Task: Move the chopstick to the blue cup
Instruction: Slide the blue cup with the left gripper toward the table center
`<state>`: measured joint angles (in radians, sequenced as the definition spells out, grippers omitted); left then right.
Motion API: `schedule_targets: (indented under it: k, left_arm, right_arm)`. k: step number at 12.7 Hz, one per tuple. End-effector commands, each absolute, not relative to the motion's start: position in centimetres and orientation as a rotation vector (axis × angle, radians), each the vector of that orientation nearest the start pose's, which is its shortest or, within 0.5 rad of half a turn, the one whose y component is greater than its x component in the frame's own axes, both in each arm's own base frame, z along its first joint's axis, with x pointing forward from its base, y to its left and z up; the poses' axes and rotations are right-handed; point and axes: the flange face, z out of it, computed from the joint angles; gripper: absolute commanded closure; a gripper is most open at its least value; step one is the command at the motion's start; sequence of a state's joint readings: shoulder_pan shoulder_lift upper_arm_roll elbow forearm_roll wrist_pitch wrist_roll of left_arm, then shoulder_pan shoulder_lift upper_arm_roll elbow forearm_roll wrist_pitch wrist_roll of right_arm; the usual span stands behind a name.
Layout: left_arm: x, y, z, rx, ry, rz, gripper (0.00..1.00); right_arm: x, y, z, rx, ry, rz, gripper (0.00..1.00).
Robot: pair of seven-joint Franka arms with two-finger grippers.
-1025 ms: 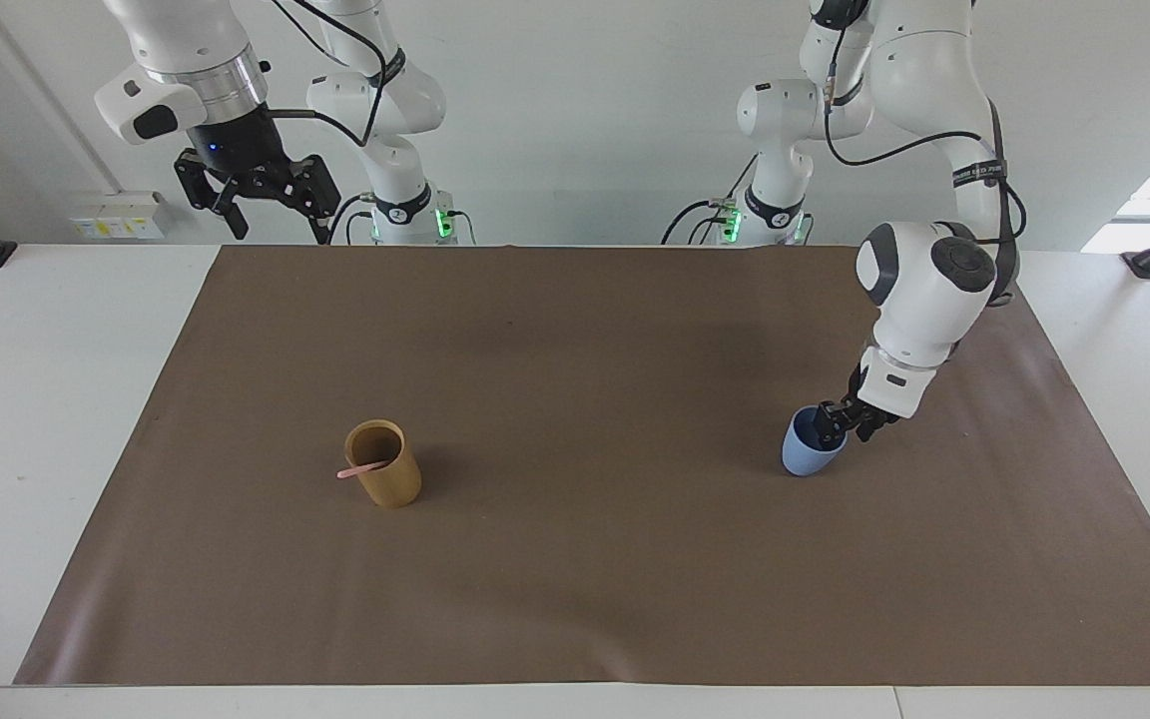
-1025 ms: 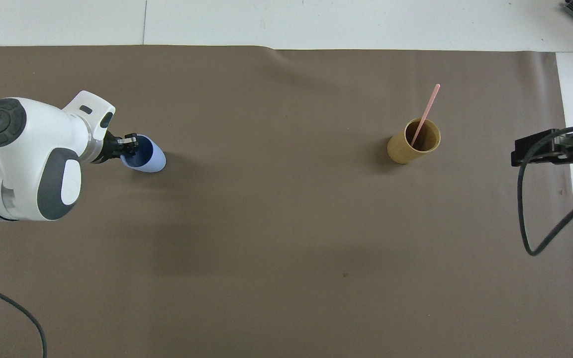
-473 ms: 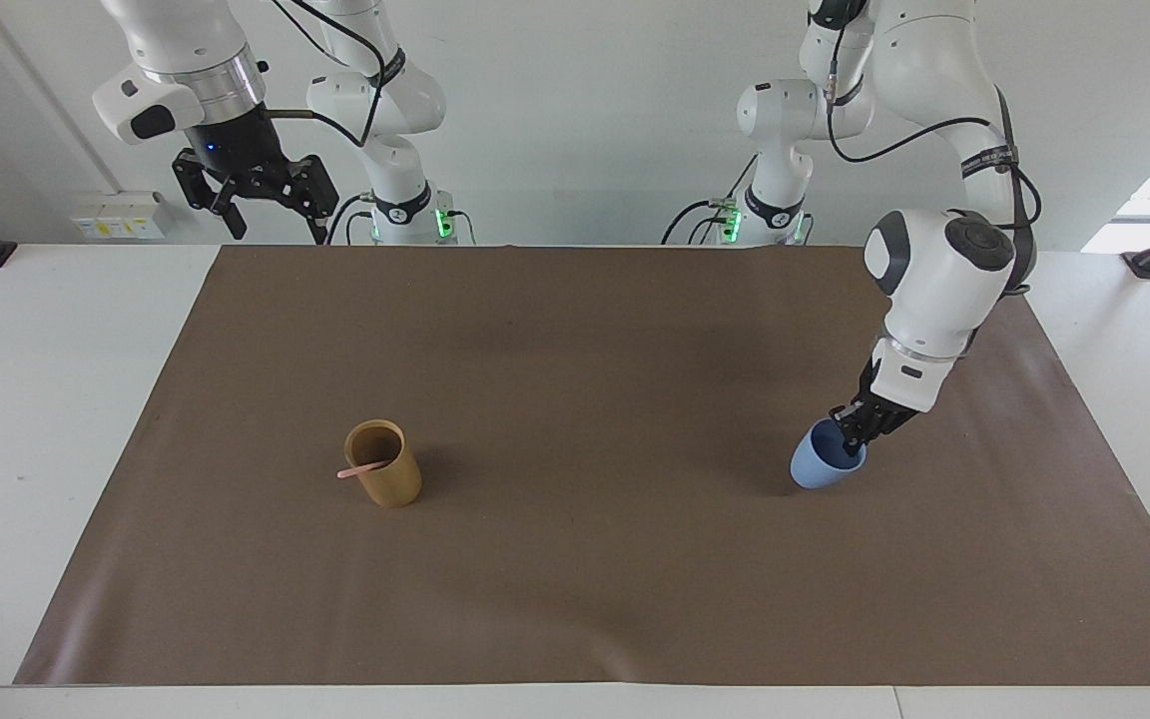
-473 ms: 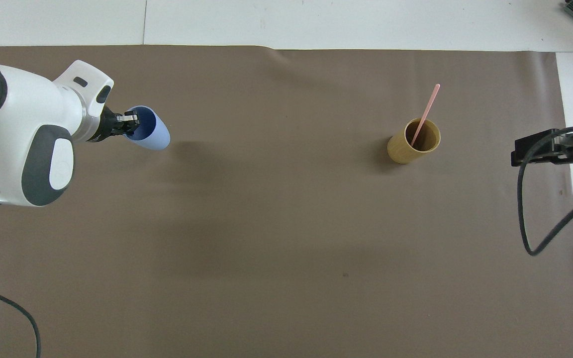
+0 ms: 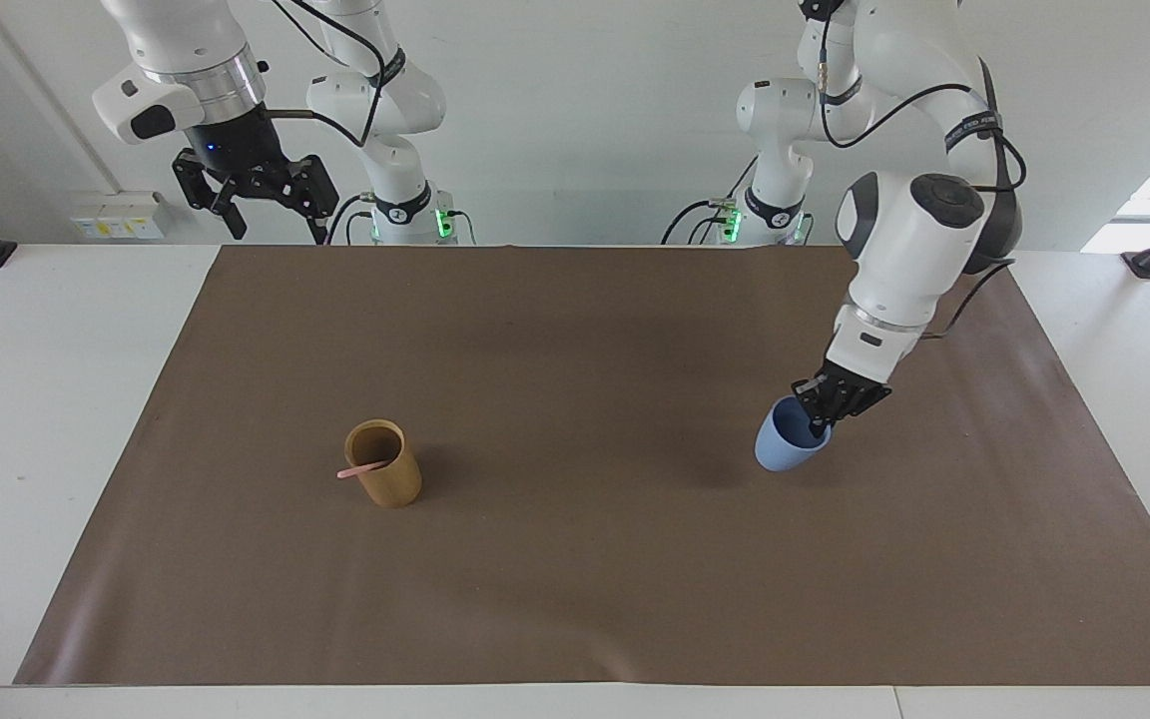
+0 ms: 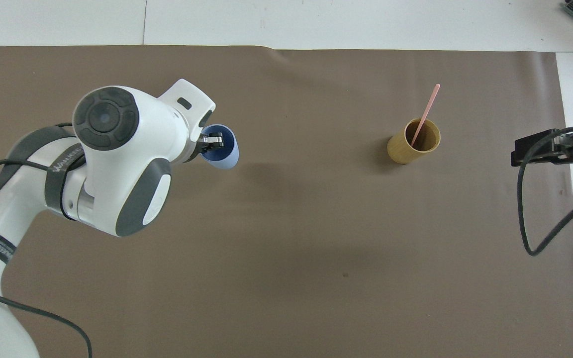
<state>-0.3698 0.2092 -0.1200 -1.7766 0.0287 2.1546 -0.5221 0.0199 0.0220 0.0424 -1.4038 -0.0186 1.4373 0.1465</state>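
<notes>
left gripper: clamped on the rim of the blue cup, cup lifted off the brown mat and tilted, mouth toward the gripper
blue cup, overhead view: about 9 o'clock of the bamboo cup, well apart from it
chopstick: standing in the bamboo cup, leaning out toward 1 o'clock in the overhead view
right gripper: fingers apart, holding nothing, waiting high over the table edge at its own end
bamboo cup, facing view: upright on the mat

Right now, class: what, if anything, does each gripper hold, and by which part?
Left gripper: blue cup, pinched at its rim. Right gripper: nothing, open.
</notes>
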Motion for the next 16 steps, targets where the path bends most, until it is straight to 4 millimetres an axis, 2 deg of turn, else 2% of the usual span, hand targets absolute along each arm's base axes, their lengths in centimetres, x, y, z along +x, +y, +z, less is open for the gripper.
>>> schedule_targets:
  k: [1, 2, 5, 8, 11, 12, 16]
  left_arm:
    - [53.8, -32.8, 43.0, -3.174, 0.044, -0.249, 1.0]
    - [53.5, -33.7, 42.7, -3.174, 0.084, -0.323, 1.0]
    - [53.3, -35.6, 40.8, -3.202, 0.127, -0.396, 1.0]
    - [52.8, -37.2, 38.8, -3.216, 0.096, -0.381, 1.0]
    - [51.4, -38.1, 37.8, -3.218, 0.082, -0.355, 1.0]
    - [51.6, -38.1, 38.0, -3.229, 0.066, -0.376, 1.0]
    - [51.6, -38.2, 36.5, -3.228, 0.065, -0.358, 1.0]
  right_arm:
    - [54.5, 2.8, 67.8, -3.137, 0.108, -0.026, 0.0]
    - [54.5, 2.7, 67.8, -3.137, 0.111, -0.026, 0.0]
    - [54.5, 2.7, 67.8, -3.137, 0.111, -0.026, 0.0]
    - [54.5, 2.8, 67.8, -3.137, 0.108, -0.026, 0.0]
    - [54.5, 2.7, 67.8, -3.137, 0.111, -0.026, 0.0]
    - [54.5, 2.7, 67.8, -3.137, 0.111, -0.026, 0.0]
    - [54.5, 2.8, 67.8, -3.137, 0.108, -0.026, 0.0]
